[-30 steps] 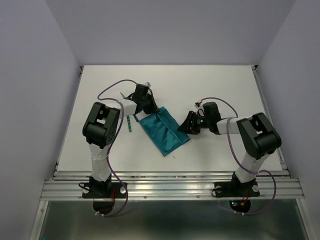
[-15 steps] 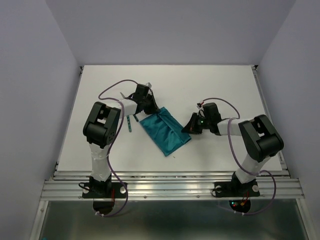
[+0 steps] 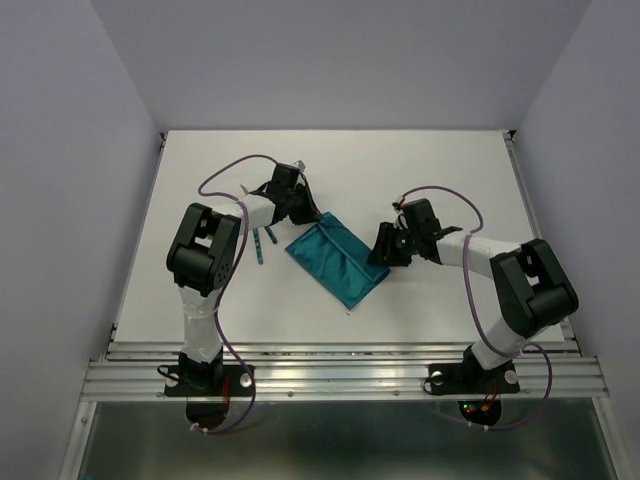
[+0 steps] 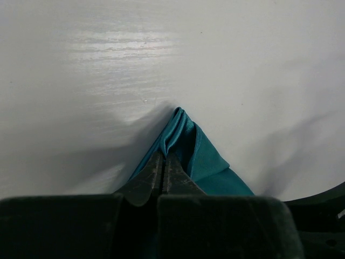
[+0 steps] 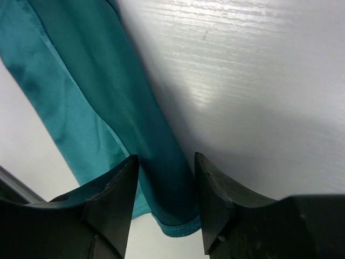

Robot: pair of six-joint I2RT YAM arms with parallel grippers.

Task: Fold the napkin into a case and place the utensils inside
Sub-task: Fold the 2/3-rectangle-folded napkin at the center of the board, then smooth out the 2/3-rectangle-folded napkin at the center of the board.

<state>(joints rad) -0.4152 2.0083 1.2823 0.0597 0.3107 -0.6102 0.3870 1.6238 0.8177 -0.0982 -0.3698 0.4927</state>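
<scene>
The teal napkin (image 3: 338,262) lies folded as a long slanted strip in the middle of the white table (image 3: 450,170). My left gripper (image 3: 298,213) is shut on its upper left corner, and in the left wrist view the cloth (image 4: 207,162) bunches up from between the left gripper's (image 4: 163,157) closed tips. My right gripper (image 3: 384,250) stands open at the strip's right edge. In the right wrist view its gripper (image 5: 165,159) straddles the napkin's (image 5: 81,97) hemmed end without pinching it. Two utensils' thin teal handles (image 3: 259,246) lie just left of the napkin.
Purple cables loop off both arms over the table. Grey walls close in the left, right and back sides. A metal rail (image 3: 340,375) runs along the near edge by the arm bases.
The right gripper closed at the napkin's right edge and has opened again. The napkin now lies flatter and a little further right. The left gripper has kept its grip.
</scene>
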